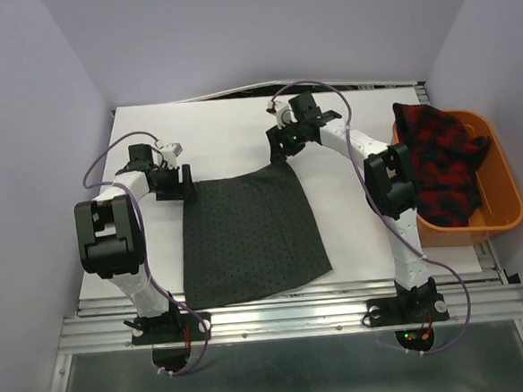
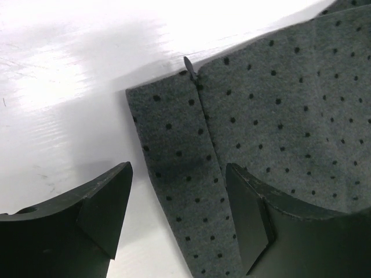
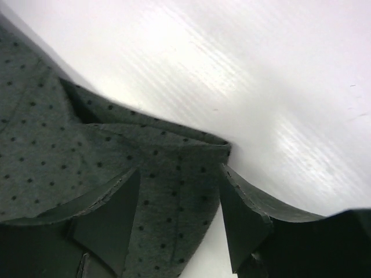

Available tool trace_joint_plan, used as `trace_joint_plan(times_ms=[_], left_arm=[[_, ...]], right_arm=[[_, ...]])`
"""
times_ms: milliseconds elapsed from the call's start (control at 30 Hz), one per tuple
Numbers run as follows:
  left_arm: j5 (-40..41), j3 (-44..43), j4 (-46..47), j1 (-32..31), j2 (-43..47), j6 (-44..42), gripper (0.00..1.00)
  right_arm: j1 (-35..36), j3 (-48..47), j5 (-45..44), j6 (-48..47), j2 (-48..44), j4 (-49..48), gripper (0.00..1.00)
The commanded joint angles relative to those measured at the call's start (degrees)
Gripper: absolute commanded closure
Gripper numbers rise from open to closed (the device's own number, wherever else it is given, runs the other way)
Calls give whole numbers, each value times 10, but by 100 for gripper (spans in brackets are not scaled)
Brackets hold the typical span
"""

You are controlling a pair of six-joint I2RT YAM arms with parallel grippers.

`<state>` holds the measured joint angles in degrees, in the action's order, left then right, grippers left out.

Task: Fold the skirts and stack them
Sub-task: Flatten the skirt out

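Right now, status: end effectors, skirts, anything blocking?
Left end effector open, straddling far-left corner of grey skirt. Right end effector open over bunched far-right corner. Skirt flat, unfolded; plaid skirt in orange basket. Nothing in the way.

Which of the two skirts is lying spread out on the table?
The dark grey dotted skirt; the red plaid skirt is instead bunched up in the orange basket.

An orange plastic basket (image 1: 505, 208) is set at the right edge of the white table (image 1: 221, 136); ribbed metal rails (image 1: 297, 315) are mounted along its near edge
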<state>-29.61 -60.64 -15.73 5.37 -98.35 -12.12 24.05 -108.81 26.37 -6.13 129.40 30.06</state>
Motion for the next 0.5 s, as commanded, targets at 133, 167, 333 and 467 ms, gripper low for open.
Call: trace_joint_plan(times_ms=[133,167,333,467], left_arm=[[10,-57,13,1,-47,18,25],[10,-61,14,0,-52,19,25],[24,-69,22,-10,-67,29,29],[54,-69,37,-21,-76,34,47]], right_arm=[[35,-47,-145,-92,45,45,37],[35,-52,-151,-98,58,51,37],[41,-49,-162,-107,72,52,48],[41,-32,-195,-109,67,18,80]])
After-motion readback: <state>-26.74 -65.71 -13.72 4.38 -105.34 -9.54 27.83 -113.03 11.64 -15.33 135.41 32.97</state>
